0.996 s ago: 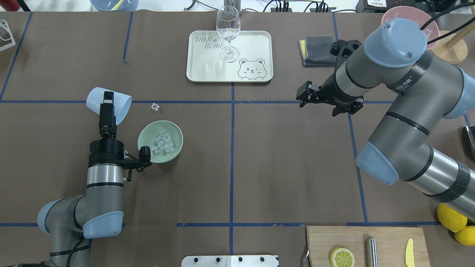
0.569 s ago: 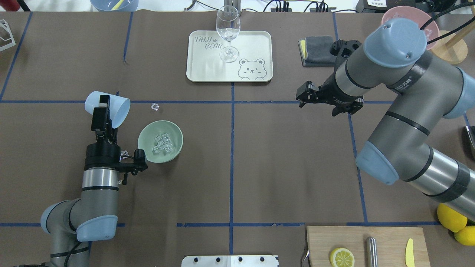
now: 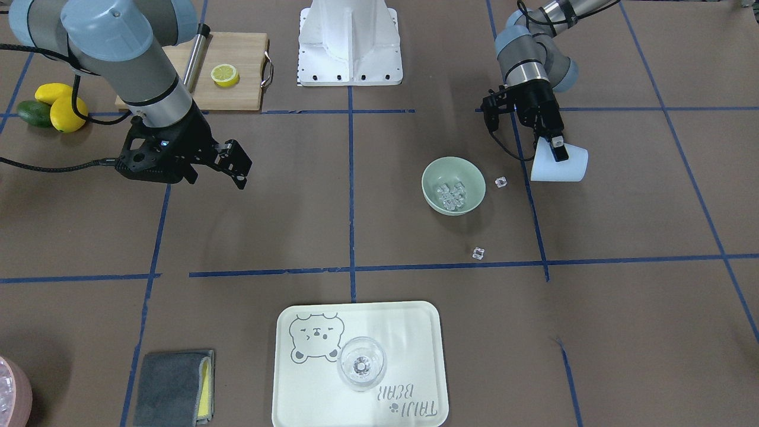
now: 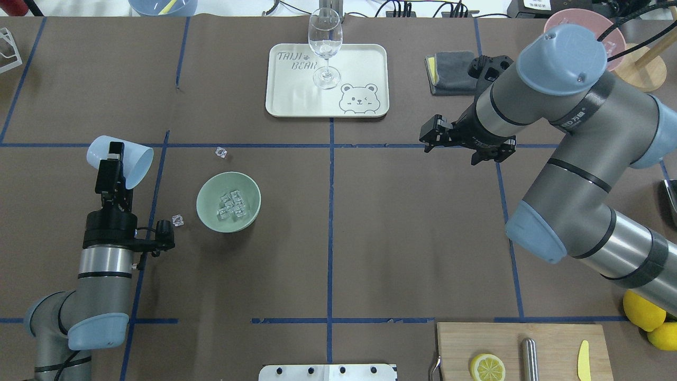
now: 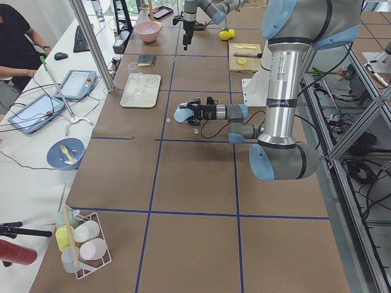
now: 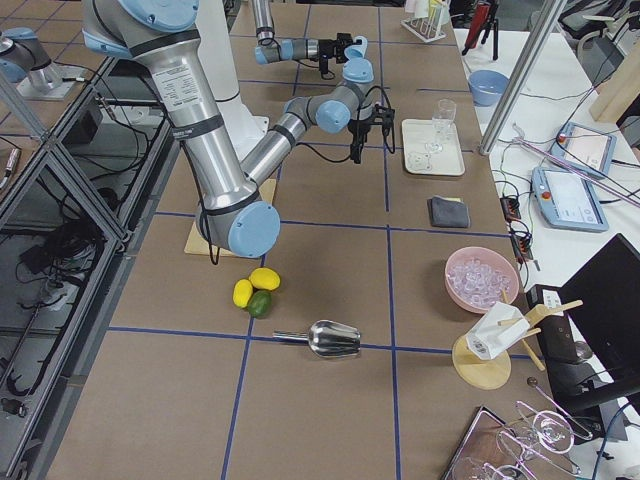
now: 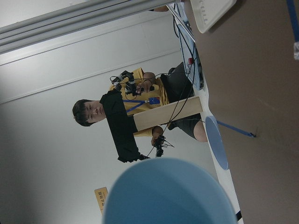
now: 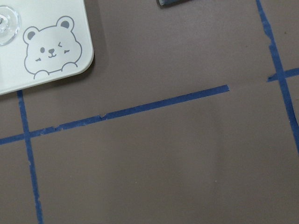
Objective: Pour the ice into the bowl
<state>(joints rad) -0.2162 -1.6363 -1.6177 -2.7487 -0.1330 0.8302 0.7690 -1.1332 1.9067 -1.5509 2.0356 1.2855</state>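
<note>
left gripper (image 4: 112, 153): clamped on tipped-over cup (image 4: 138, 164) at bowl's (image 4: 209, 211) 10 o'clock, likely emptied | ice (image 4: 232, 206): mostly in bowl; stray cubes (image 4: 220, 152) at 12 and 8 o'clock | right gripper (image 4: 432, 135): unclenched, empty, idle at 3 o'clock

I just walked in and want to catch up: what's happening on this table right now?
The left pincer is shut on a light blue cup, which it holds tipped on its side beside the green bowl, not over it. Most of the ice lies in the bowl. A stray cube sits on the table between bowl and arm, and another cube lies just beyond the bowl. The right pincer hangs empty, far off to the other side.
</note>
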